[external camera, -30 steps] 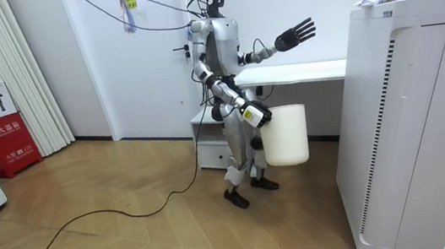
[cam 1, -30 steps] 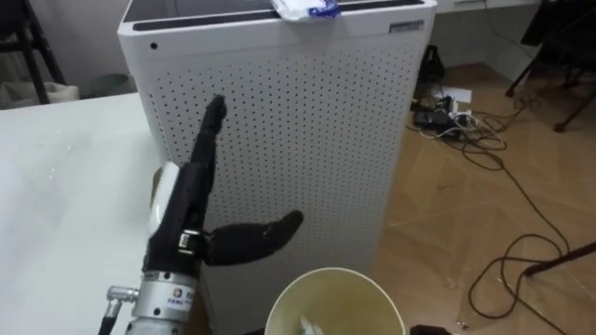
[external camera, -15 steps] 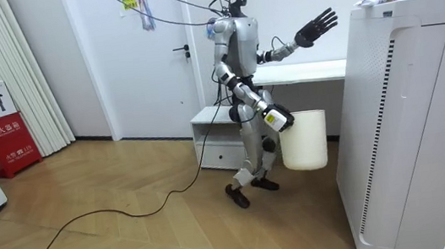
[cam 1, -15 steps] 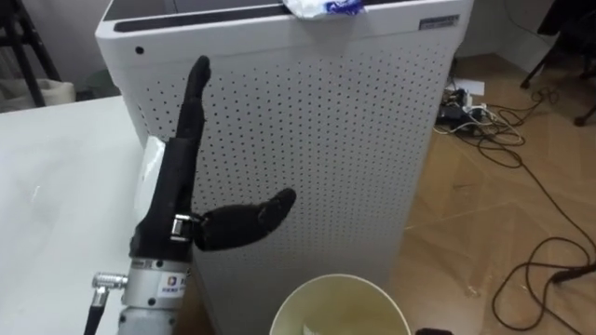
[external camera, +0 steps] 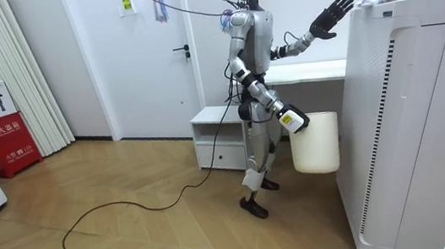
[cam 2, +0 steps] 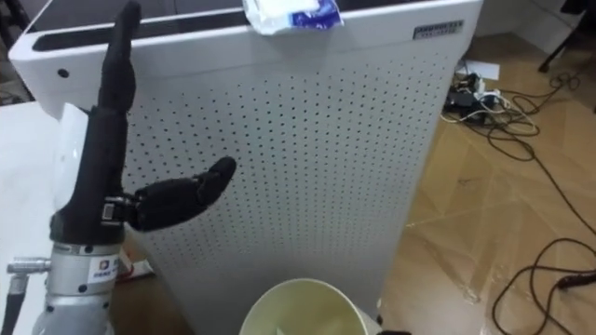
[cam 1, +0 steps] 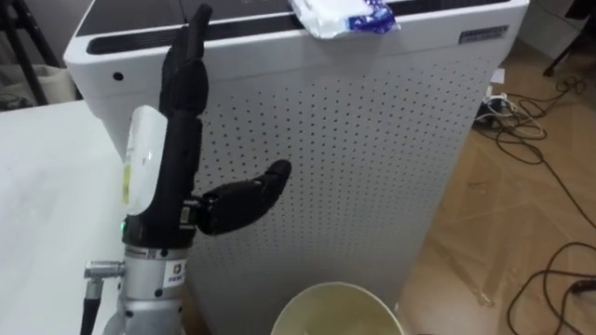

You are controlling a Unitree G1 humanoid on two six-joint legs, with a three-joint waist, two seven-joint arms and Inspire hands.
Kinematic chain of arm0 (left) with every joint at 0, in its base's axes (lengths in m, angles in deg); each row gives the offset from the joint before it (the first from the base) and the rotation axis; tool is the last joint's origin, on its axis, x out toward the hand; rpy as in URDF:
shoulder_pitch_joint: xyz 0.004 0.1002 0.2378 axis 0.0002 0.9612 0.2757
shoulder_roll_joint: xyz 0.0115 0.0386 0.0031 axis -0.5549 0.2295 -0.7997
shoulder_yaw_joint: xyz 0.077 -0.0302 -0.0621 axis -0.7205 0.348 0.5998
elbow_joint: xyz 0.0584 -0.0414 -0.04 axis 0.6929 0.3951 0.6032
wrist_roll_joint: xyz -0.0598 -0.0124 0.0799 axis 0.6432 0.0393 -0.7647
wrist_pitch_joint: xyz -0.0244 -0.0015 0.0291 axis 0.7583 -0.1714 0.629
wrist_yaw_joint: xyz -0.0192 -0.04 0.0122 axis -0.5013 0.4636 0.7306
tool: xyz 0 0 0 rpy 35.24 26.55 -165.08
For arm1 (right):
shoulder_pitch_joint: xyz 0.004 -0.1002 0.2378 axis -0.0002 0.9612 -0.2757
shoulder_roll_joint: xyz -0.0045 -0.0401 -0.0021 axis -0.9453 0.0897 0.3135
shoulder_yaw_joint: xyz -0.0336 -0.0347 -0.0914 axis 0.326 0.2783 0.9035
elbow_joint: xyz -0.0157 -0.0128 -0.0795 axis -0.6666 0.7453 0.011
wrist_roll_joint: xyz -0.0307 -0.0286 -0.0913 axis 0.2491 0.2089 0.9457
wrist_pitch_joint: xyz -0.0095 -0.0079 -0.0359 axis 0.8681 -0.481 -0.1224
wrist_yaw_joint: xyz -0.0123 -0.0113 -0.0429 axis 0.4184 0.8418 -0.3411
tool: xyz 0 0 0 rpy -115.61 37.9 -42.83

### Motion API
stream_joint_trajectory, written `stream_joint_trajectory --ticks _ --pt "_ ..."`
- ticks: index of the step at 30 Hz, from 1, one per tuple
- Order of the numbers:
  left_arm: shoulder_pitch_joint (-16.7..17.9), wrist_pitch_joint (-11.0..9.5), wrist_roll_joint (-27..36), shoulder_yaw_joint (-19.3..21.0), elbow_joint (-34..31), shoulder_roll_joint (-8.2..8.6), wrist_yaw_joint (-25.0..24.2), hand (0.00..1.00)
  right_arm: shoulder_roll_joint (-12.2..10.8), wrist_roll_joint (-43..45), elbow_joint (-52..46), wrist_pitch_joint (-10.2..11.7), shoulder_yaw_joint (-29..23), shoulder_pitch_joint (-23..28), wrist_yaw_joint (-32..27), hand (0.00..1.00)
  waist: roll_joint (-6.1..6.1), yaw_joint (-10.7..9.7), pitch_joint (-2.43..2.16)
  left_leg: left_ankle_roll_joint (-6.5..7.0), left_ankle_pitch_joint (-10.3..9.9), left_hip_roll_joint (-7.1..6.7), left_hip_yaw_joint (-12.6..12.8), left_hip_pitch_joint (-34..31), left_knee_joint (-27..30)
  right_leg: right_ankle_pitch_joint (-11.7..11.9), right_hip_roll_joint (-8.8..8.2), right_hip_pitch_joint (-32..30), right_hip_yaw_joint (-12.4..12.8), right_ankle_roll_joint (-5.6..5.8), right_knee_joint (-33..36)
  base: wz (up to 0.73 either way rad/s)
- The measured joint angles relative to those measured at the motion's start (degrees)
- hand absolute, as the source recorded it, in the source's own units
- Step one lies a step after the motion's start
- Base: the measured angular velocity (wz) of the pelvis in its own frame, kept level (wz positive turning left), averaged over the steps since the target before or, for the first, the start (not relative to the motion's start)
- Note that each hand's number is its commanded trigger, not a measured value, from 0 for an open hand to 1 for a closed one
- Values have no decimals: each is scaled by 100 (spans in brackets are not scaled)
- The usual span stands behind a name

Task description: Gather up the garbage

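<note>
Standing close before a tall white perforated cabinet [cam 1: 363, 158], the robot holds its left hand [cam 1: 175, 181] raised in front of the cabinet's face; the fingers are straight and point upward, the thumb is spread toward the robot's right, and the hand holds nothing; the fingertips overlap the cabinet's top edge in the eye views, contact not determinable.

Garbage: a crumpled white-and-blue wrapper [cam 1: 345, 16] lies on the cabinet's top, at its front edge; it sits to the right of the raised hand and apart from it.

Right hand [external camera: 293, 119]: low, at hip height, at the upper rim of a pale bin [external camera: 317, 143]; it grips the rim and holds the bin off the floor.

Bin: upright, open mouth upward, between the robot's legs and the cabinet in the room view; its rim appears at the lower edge of the eye views, just below the cabinet's face.

Surroundings: a white table [cam 1: 47, 186] on the robot's left, beside the cabinet; dark cables [cam 1: 540, 126] on the wooden floor to the right.
</note>
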Motion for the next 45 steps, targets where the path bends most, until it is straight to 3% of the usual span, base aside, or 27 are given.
stream_joint_trajectory --ticks 15,25,27,28,29,30,31,32,33,35,39,45 --pt "-7 31 -704 56 -161 -62 195 0 7 519 -305 0 -23 29 284 100 -2 -10 -45 -98 114 31 -242 563 -619 143 177 651 13 -27 -839 -1" --pt "-38 50 -850 125 -576 -293 283 0 30 521 -370 0 56 35 516 100 40 -140 -58 -102 116 9 -340 903 -721 146 207 990 197 -27 -1060 -9" --pt "-38 85 -849 125 -575 -357 282 0 35 521 -370 0 102 36 549 100 17 -167 -32 -104 114 -23 -287 858 -558 156 134 1099 362 -40 -1121 3" --pt "-51 79 -850 123 -566 -417 281 0 -29 508 -368 1 108 42 559 100 -154 -236 69 -176 9 -132 -230 538 -2 168 -46 1244 891 -34 -1268 52" --pt "-147 86 -909 91 -567 -399 282 0 84 438 -366 23 72 43 560 100 -80 -329 35 -291 171 -125 -254 117 -296 161 -81 1180 1292 -15 -1261 68" --pt "-231 82 -991 73 -563 -394 284 0 140 433 -339 21 22 38 559 100 -10 -338 5 -45 322 -97 -152 -74 -372 123 -94 1083 1325 46 -1197 46" --pt "-265 81 -1042 31 -571 -391 320 0 237 460 -323 -28 -29 53 545 100 7 -207 -25 -7 463 -118 68 -62 -448 100 -145 870 1176 125 -1078 -6" --pt "-265 124 -1089 15 -533 -458 388 0 222 547 -324 -64 30 55 502 100 7 -60 -23 -3 468 -110 84 -10 -471 85 -124 820 862 146 -1064 -36" --pt "-265 172 -1124 11 -512 -487 421 0 204 641 -332 -64 69 55 504 100 6 -7 -23 -3 468 -107 34 32 -483 87 -98 811 728 143 -1069 -54" --pt "-292 360 -1223 9 -498 -513 507 0 204 848 -477 -64 113 86 517 100 118 12 -8 -54 469 -87 -503 158 -520 351 30 797 466 55 -1237 -43" --pt "-499 329 -1371 -7 -500 -591 592 0 204 840 -511 -64 119 80 450 100 199 -197 -53 -117 514 -105 -459 349 -826 362 67 896 349 51 -1231 -2" --pt "-585 403 -1599 -18 -500 -668 672 0 234 865 -510 -189 149 81 475 100 132 -312 -10 -120 517 -101 -427 528 -834 359 82 1043 330 47 -1211 -2"
